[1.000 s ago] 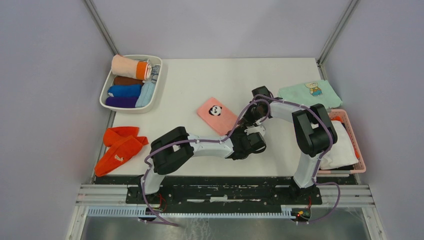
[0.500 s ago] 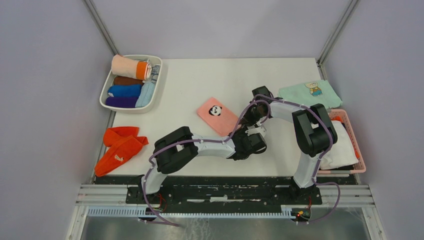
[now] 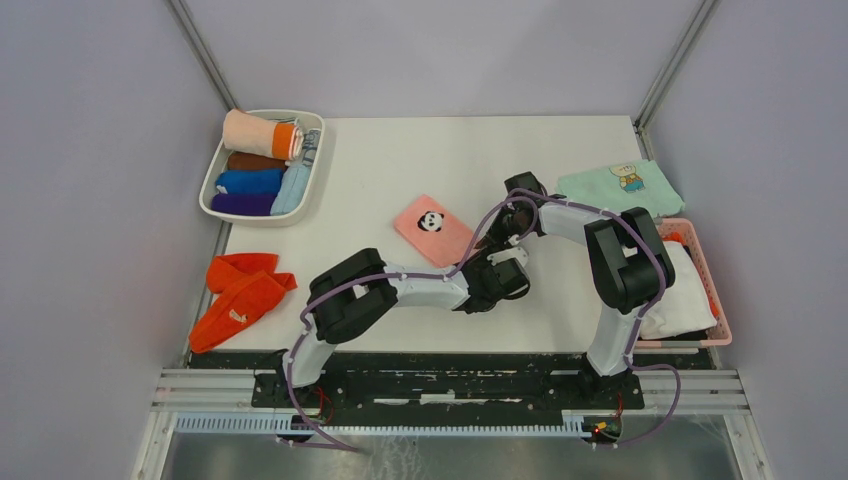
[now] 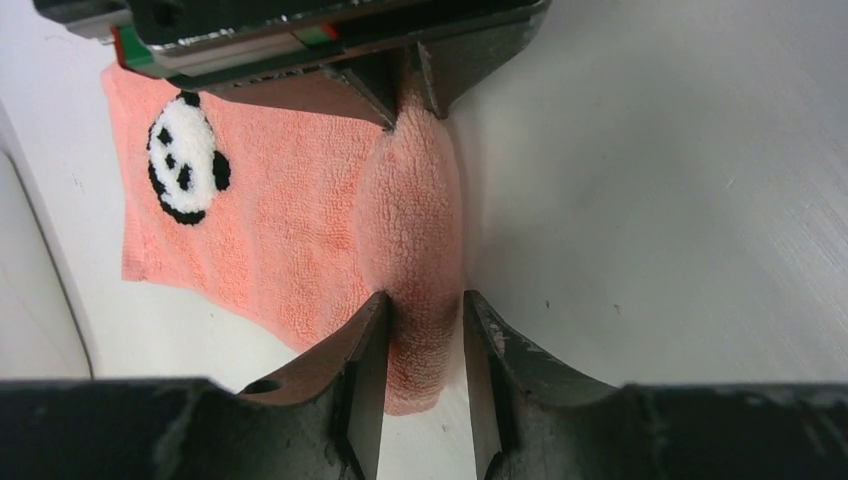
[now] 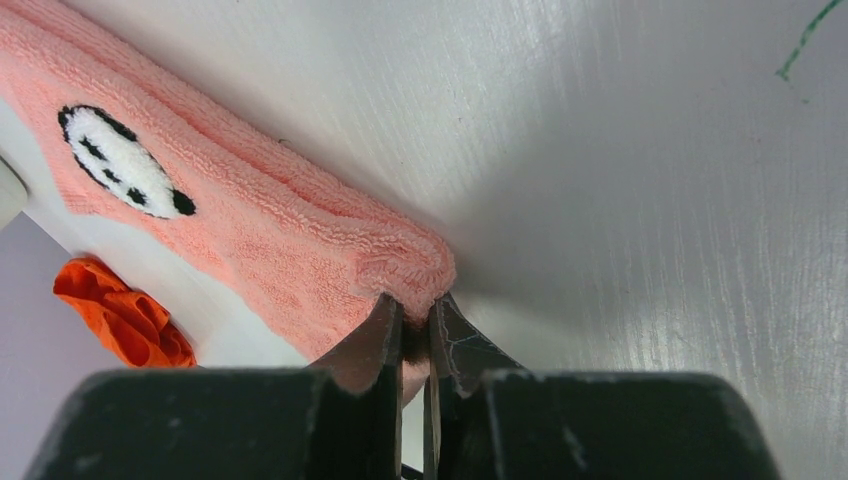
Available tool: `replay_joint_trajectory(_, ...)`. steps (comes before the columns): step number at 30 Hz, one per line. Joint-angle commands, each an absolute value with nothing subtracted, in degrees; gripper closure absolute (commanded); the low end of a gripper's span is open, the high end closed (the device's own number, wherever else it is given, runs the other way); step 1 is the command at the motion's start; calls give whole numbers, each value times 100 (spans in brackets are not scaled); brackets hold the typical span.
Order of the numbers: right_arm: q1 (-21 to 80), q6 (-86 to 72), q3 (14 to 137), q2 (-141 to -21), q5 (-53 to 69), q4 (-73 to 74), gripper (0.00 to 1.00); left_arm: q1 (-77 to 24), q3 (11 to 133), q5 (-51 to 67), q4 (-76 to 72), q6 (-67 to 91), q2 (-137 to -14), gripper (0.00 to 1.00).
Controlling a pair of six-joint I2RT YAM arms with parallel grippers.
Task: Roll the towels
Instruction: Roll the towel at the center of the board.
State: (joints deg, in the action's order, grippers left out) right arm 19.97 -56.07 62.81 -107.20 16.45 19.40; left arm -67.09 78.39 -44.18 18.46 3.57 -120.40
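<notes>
Left pincer (image 4: 425, 310) closing on a raised ridge of the pink towel (image 4: 290, 220), one finger (image 4: 362, 345) on each side of the puffed-up fold, at the bottom of the left wrist view. Right pincer (image 5: 415, 315) nipped almost together on the same doubled edge at its far end, a thin layer of cloth caught between the tips; also seen at the top of the left wrist view. Pink towel spread on the white table (image 3: 400, 160) in the middle of the overhead view, panda print (image 3: 430, 221) face up, lower right edge gathered where both arms meet. Orange towels (image 3: 240, 290) crumpled at the lower left of the overhead view, beside the table's left edge, well apart from the pink one. White tray (image 3: 212, 188) of rolled cloths in the upper left. Mint-green cloth (image 3: 618, 187) with a cartoon print at the upper right, and just below it a pink basket (image 3: 706, 265) holding a white cloth (image 3: 680, 295).
</notes>
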Motion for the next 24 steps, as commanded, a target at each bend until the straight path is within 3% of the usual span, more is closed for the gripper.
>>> replay_joint_trajectory(1,1982,-5501,6295,-10705,1546,2153,98,-6618,7769,-3769,1932,548,-12193,62)
replay_joint_trajectory(8,1971,-5389,6359,-10578,1667,2136,95,-6394,7609,-3251,1966,778,-12154,84)
replay_joint_trajectory(12,1898,-5201,6360,-10363,1906,1901,86,-6034,7390,-2429,1825,1095,-11834,96)
replay_joint_trajectory(19,1714,-4833,6007,-9722,2445,1274,58,-4992,6909,178,1332,1895,-11141,97)
replay_joint_trajectory(24,1533,-4969,5334,-9399,2758,383,48,-4259,6700,1780,973,2635,-11089,97)
